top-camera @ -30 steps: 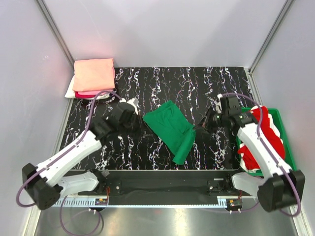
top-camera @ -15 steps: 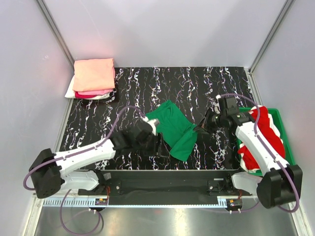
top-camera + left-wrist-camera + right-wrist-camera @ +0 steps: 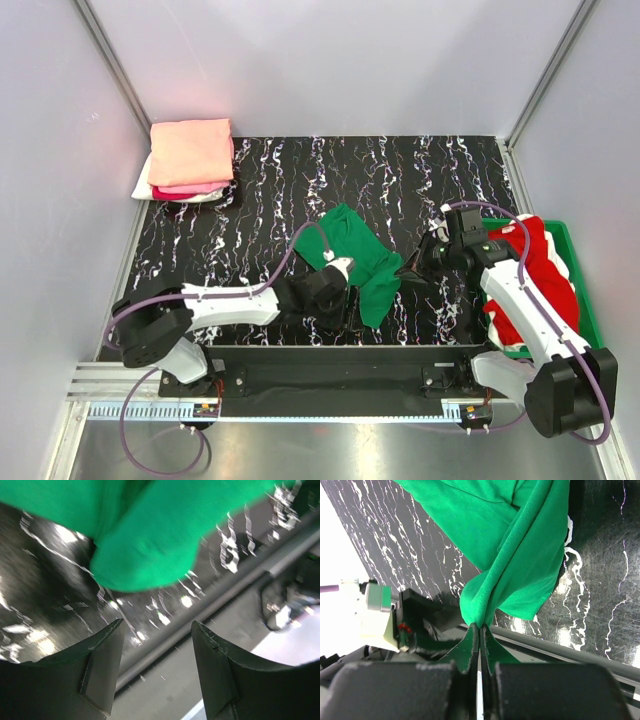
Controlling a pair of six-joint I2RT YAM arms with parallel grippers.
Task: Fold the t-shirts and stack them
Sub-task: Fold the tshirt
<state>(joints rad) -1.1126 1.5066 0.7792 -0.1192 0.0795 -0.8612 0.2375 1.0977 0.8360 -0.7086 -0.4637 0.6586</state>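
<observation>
The right fingers (image 3: 469, 647) are pressed together on a bunched edge of the bright green t-shirt (image 3: 520, 545), and the cloth runs out from their tips in a pinched ridge. Beyond the tips, the rest of that shirt lies crumpled on the black marbled counter (image 3: 600, 580).

The left fingers (image 3: 102, 667) stand wide apart with nothing between them. A rounded fold of the green cloth sits just beyond their tips, close to the counter's front edge.

Seen from above, the two pairs of fingers flank the shirt's near end. To the outer side of the right fingers, a red t-shirt (image 3: 545, 270) lies heaped in a green plastic bin (image 3: 588, 310). Well apart from the left fingers, in the far left corner, is a folded stack: a salmon-peach t-shirt (image 3: 190, 150) on top, a hot pink t-shirt (image 3: 190, 188) under it, and a white t-shirt (image 3: 145, 186) at the bottom.
</observation>
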